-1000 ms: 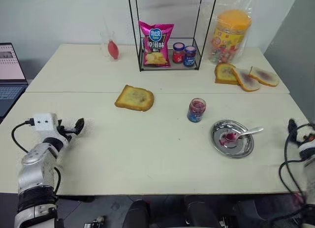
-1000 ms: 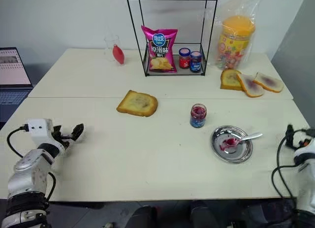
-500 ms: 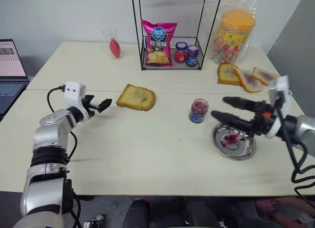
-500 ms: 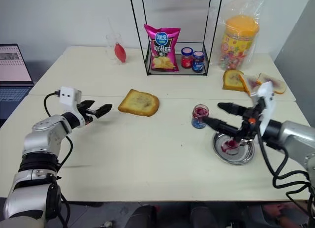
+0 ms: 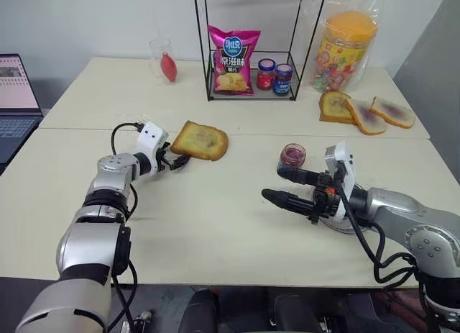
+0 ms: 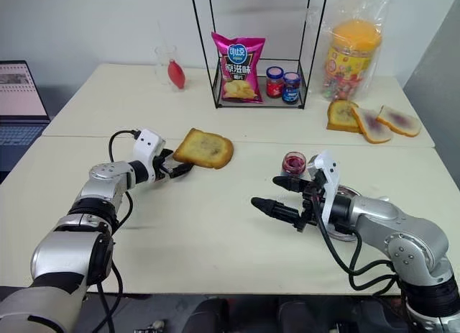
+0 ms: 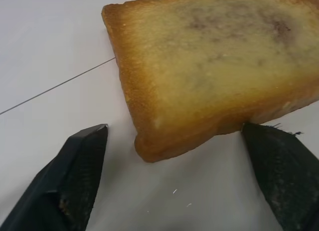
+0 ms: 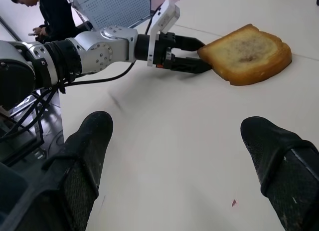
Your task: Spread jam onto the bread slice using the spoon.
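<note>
The bread slice (image 5: 201, 140) lies flat at the table's middle left, toasted with a yellowish centre. My left gripper (image 5: 177, 161) is open at its near corner, one finger on each side of that corner (image 7: 175, 128); the slice (image 7: 214, 71) rests on the table. The jam (image 5: 292, 154) is in a small open glass jar right of centre. My right gripper (image 5: 272, 184) hangs open and empty over bare table just left of the jar, pointing toward the slice (image 8: 246, 54). The spoon is hidden behind my right forearm, which covers most of the metal plate (image 6: 347, 192).
A wire rack (image 5: 205, 67) at the back holds a crisp bag (image 5: 233, 52) and two lidded jars (image 5: 274, 74). Right of it are an orange-lidded tub (image 5: 342, 51) and three spread slices (image 5: 363, 111). A glass (image 5: 162, 62) stands back left, a laptop (image 5: 16, 96) far left.
My left gripper has swung forward and right up to the slice's corner. My right arm has swept in from the table's right edge, over the plate, to beside the jar.
</note>
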